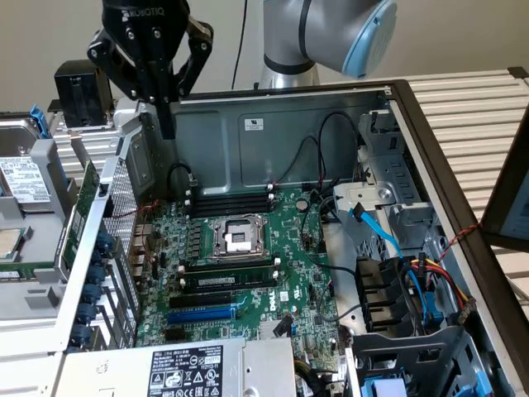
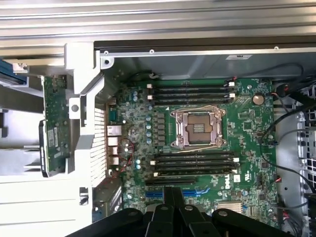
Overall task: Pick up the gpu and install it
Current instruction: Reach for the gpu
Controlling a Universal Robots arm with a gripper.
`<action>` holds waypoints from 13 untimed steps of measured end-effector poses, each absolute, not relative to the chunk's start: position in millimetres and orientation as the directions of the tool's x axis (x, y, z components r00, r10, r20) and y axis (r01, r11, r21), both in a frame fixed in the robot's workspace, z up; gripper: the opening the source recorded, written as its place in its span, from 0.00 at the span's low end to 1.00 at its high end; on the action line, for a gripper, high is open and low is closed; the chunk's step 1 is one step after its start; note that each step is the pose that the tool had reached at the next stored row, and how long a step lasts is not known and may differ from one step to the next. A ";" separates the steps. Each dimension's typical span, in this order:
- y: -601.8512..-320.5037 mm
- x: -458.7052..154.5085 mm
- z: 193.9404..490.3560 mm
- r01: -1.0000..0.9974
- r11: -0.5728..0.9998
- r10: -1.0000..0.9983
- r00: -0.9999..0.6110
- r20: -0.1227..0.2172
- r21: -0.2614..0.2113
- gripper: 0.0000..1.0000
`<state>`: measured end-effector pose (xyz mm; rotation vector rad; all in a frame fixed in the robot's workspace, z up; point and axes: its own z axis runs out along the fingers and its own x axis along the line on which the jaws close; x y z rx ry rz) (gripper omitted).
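Note:
The gpu [image 1: 82, 201] is a flat green card standing on edge just outside the open computer case, at the exterior view's left, against the perforated rear panel. In the wrist view the gpu [image 2: 55, 116] shows its green face with a dark block along one side. My gripper [image 1: 168, 124] hangs above the case's back corner, up and slightly to the right of the card, and touches nothing. Its black fingers [image 2: 168, 197] are pressed together, shut and empty, over the motherboard's lower slots.
The green motherboard [image 1: 248, 273] lies flat in the case, with an empty CPU socket [image 1: 238, 236], memory slots and a blue slot [image 1: 202, 313]. A power supply [image 1: 190, 368] sits at the front. Cables and drive bays [image 1: 413, 285] crowd the right. A hard drive [image 1: 21, 178] lies outside, left.

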<state>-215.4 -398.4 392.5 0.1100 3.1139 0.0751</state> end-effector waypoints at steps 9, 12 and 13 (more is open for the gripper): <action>-385.1 -248.0 392.5 0.070 0.996 0.071 -0.997 -0.023 0.049 0.11; -381.3 -260.4 392.5 0.070 0.996 0.071 -0.997 -0.023 0.049 0.11; -380.5 -264.9 392.5 0.070 0.996 0.071 -0.997 -0.023 0.049 0.11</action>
